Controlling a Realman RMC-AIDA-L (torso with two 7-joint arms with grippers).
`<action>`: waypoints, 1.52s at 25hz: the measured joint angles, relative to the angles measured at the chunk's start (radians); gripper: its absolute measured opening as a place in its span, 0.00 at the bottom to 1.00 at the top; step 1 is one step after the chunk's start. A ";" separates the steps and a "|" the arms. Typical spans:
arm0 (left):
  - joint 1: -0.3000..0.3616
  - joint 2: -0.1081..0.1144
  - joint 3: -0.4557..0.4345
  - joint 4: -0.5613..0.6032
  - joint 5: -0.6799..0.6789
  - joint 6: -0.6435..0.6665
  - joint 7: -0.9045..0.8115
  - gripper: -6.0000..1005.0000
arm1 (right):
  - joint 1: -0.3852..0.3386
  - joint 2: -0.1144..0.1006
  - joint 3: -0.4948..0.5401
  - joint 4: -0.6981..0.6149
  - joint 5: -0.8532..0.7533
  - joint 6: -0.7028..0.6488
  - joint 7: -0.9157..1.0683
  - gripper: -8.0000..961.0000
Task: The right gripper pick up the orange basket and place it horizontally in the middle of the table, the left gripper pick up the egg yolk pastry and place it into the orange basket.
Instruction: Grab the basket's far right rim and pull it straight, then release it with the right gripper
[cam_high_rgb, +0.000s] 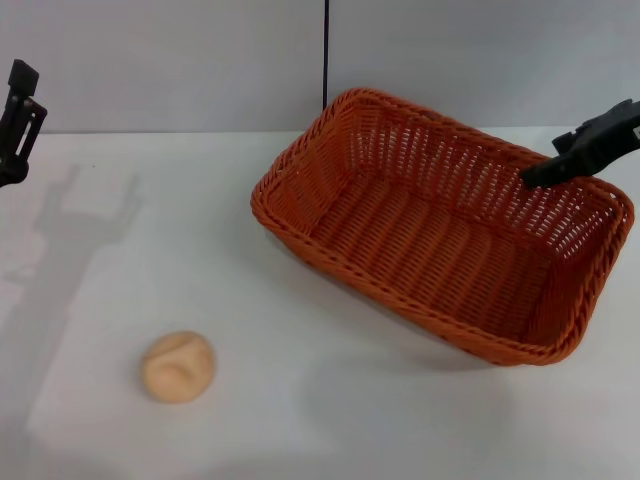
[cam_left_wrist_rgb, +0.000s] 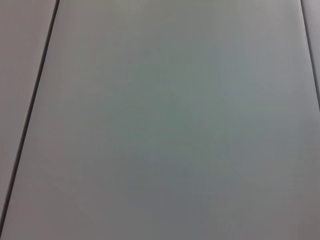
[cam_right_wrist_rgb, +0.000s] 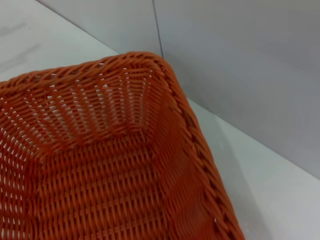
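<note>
The orange basket (cam_high_rgb: 430, 250) is at the right of the table (cam_high_rgb: 200, 270), turned diagonally, with a faint shadow spread beneath its near side. My right gripper (cam_high_rgb: 537, 178) reaches in from the right edge and is open at the basket's far right rim; one black finger shows inside the wall. The right wrist view looks along the woven inside of the basket (cam_right_wrist_rgb: 100, 185) toward a far corner. The egg yolk pastry (cam_high_rgb: 178, 367) lies alone at the front left of the table. My left gripper (cam_high_rgb: 18, 112) hangs high at the far left, away from the pastry; its shadow shows two spread fingers.
A grey wall with a dark vertical seam (cam_high_rgb: 326, 50) stands behind the table. The left wrist view shows only a plain grey panel (cam_left_wrist_rgb: 165, 125). The left arm's shadow (cam_high_rgb: 90, 230) falls across the left part of the table.
</note>
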 joint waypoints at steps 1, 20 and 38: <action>0.001 0.000 0.000 0.000 0.000 0.000 0.000 0.80 | 0.001 0.000 0.000 0.008 0.000 0.004 0.001 0.78; 0.007 0.000 0.000 -0.001 0.000 -0.003 0.000 0.79 | -0.013 -0.001 -0.001 0.032 -0.002 0.006 -0.002 0.50; 0.014 0.000 0.000 -0.001 0.000 -0.007 -0.014 0.79 | -0.055 -0.024 0.015 0.022 0.139 -0.045 -0.013 0.19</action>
